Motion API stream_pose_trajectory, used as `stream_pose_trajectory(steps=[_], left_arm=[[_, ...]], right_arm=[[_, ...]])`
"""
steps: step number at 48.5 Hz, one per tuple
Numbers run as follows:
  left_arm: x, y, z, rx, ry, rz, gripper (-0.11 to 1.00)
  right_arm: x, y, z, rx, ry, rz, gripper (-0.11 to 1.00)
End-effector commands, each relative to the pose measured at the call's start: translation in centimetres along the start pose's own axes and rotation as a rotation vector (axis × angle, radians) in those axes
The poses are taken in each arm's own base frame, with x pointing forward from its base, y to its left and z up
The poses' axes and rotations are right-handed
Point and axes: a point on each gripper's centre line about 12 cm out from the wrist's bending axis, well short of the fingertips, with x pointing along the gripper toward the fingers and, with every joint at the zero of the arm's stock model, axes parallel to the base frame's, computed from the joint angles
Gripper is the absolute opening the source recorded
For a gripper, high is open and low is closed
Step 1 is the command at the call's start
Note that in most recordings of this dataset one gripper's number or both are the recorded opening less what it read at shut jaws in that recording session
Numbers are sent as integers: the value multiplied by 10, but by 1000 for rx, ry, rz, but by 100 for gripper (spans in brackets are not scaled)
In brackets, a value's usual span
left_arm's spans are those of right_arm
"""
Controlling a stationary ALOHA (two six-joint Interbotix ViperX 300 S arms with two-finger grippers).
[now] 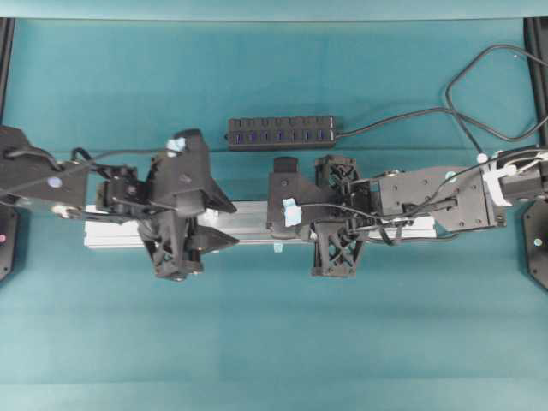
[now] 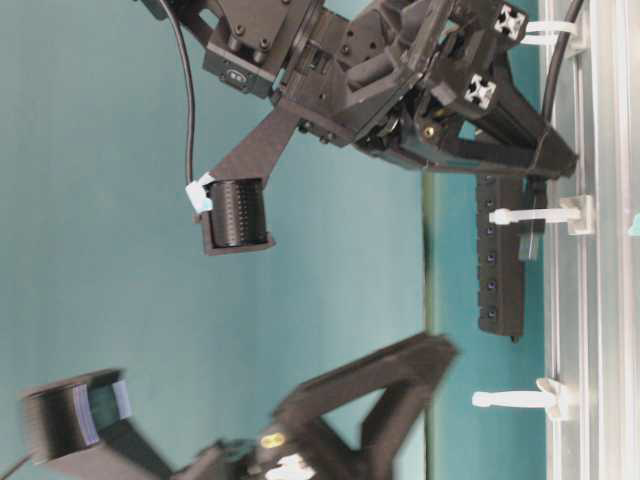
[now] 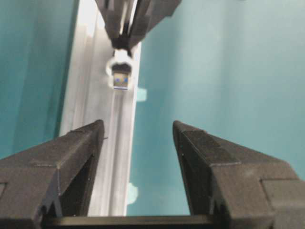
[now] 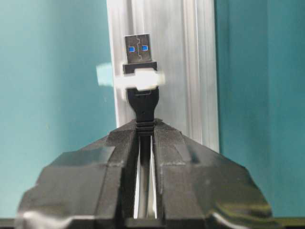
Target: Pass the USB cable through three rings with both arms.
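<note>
Up close in the right wrist view, right gripper (image 4: pixel 144 138) squeezed tight on the USB cable (image 4: pixel 143 102), just behind the plug. Plug poked through one of the three rings (image 4: pixel 141 79), metal tip and blue bits sticking out the far side, above the silver rail (image 4: pixel 190 57). Cable lying long-ways along the rail, tip pointing straight at the other arm. Across the gap, left gripper (image 3: pixel 138 143) spread wide with nothing in it, facing the plug (image 3: pixel 121 79) head-on and lined up along the same rail, but not touching yet. Closest free gripper to the tip, so likely the one to catch it next. Black hub (image 1: pixel 281 133) off to the side, on the other end of the cable.
</note>
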Motion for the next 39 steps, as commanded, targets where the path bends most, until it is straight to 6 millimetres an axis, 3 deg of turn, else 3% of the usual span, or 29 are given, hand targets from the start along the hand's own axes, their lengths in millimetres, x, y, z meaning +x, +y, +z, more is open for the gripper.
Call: stream_pose_trajectory(steps=[1, 23, 39], left_arm=[[4, 2, 5, 1, -28, 1, 62], [48, 15, 3, -18, -29, 24, 62], [64, 15, 1, -20, -8, 26, 60]], right_arm=[[-4, 1, 10, 0, -44, 5, -7], [-5, 2, 10, -1, -56, 9, -7], [-5, 3, 8, -1, -50, 9, -7]])
